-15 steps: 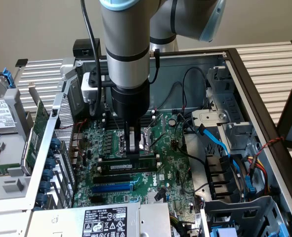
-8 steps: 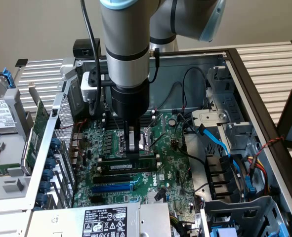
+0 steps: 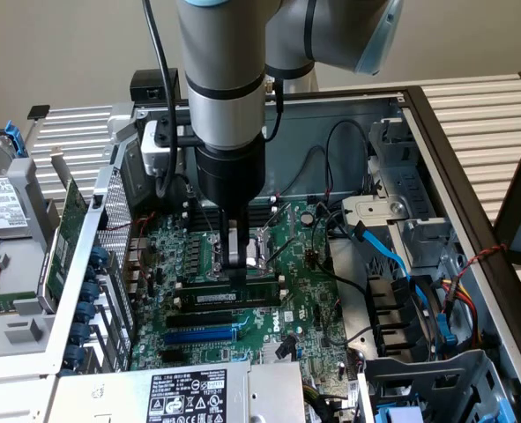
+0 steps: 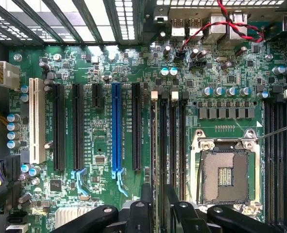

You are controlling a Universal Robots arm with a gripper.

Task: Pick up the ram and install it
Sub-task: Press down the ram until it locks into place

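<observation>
**Fingers astride the ram at its slot**

We see the fingers (image 4: 145,196) parted, one on each side of a thin upright edge, and we see no pad pressing on it. The gripper (image 3: 236,275) hangs straight down inside the open computer case (image 3: 436,132), its tips right at that edge.

The edge belongs to the ram (image 3: 229,297), which stands in a black memory slot with its white label facing the exterior camera. From the wrist it runs as a narrow pale strip (image 4: 155,145) between the fingers, up to a white latch (image 4: 155,94). Empty memory slots (image 4: 175,145) lie just beside it, and the bare CPU socket (image 4: 228,174) is near. The blue expansion slot (image 4: 115,131) sits on its other side.

We cannot tell whether the ram is fully seated. Our worry is a push that lands off-centre, which could drive one end down and leave the other end high and unlatched. The edge is thin, so the fingers could also slip off and strike the neighbouring slot or the motherboard (image 3: 308,300).
</observation>
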